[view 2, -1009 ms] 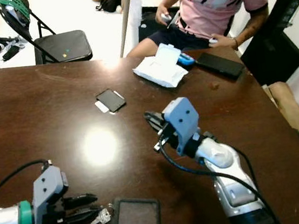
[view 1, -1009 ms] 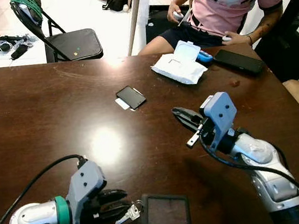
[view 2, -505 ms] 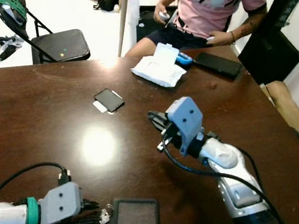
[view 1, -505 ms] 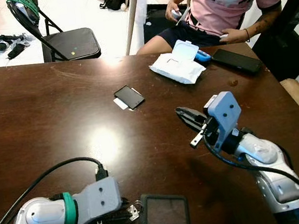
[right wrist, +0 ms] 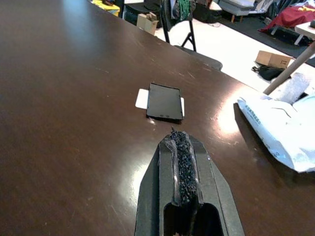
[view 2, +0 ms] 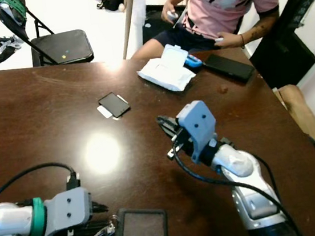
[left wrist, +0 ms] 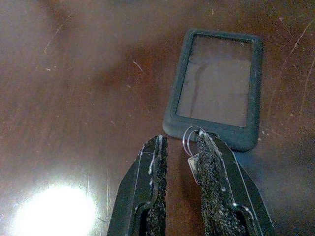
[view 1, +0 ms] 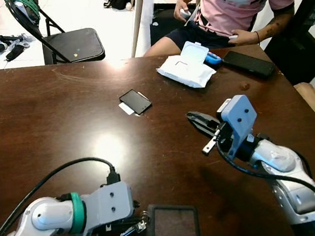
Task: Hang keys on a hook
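Left wrist view: left gripper (left wrist: pixel 181 162) fingers narrowly parted around the keys (left wrist: pixel 193 147), ring showing between the tips, just beside the dark framed pad (left wrist: pixel 215 88) on the table (view 1: pixel 42 115). A second ago the fingers lay flat, wider, short of the keys; the wrist has since rolled over them. Grasp probably closing, not confirmed. Right gripper (right wrist: pixel 180 142) pressed together, hovering mid-table. No hook seen; pickup comes first.

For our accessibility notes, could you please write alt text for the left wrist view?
Two black fingers of the left gripper reach over a dark wooden table, a key ring with keys against one finger. Just beyond lies a dark rectangular frame with a clear centre.
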Available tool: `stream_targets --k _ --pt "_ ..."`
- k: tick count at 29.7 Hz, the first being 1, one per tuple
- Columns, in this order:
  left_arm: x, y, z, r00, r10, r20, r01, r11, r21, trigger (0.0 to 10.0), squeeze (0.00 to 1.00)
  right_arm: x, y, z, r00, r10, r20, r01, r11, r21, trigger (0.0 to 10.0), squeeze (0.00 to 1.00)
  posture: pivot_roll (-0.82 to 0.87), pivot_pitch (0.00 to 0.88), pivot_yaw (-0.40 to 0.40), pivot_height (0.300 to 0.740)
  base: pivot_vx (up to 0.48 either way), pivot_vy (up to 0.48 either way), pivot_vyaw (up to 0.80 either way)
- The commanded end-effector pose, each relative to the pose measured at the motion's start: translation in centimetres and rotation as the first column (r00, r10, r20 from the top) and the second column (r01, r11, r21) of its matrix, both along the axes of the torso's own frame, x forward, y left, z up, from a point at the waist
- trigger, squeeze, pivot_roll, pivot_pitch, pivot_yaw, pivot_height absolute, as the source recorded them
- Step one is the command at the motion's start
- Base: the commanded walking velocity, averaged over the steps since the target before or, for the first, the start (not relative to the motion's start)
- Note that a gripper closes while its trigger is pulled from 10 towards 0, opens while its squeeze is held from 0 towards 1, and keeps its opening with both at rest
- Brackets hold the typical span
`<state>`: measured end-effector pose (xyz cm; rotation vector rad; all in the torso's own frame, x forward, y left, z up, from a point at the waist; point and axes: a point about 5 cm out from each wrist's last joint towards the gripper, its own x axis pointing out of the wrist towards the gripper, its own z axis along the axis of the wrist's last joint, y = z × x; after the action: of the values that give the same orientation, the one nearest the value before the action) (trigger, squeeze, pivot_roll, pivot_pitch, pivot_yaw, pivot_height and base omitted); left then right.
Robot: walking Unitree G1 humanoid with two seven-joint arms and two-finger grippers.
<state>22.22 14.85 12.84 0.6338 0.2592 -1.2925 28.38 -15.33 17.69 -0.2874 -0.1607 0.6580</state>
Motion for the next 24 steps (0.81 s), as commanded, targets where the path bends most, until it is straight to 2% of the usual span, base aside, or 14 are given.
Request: stream_targets --k 1,6,12,24 --pt "-0.3 -0.1 -0.5 0.999 -0.019 -0.029 0.019 1.0 0.0 10.0 0.0 -0.2 -0.6 0.0 1.0 -0.018 -0.009 0.018 1.0 0.001 10.0 0.0 -0.12 0.079 0.014 0.74 0.0 0.0 0.0" --pt "-0.1 -0.2 -0.5 0.999 -0.01 -0.048 0.01 1.0 -0.015 10.0 0.0 -0.2 -0.6 0.0 1.0 -0.02 -0.009 0.02 1.0 0.001 10.0 0.0 -0.12 0.083 0.019 0.74 0.0 0.0 0.0" --pt "-1.3 0.5 -1.3 0.996 -0.001 -0.086 0.001 1.0 -0.001 10.0 0.0 -0.4 -0.6 0.0 1.0 -0.022 -0.015 0.022 1.0 0.002 10.0 0.0 -0.11 0.09 0.015 0.74 0.0 0.0 0.0" --pt "-1.7 0.6 -1.7 0.995 0.032 -0.094 -0.032 0.999 0.004 10.0 0.0 -0.2 -0.8 0.2 1.0 -0.023 -0.014 0.023 1.0 -0.003 10.0 0.0 -0.12 0.09 0.007 0.74 0.0 0.0 0.0"
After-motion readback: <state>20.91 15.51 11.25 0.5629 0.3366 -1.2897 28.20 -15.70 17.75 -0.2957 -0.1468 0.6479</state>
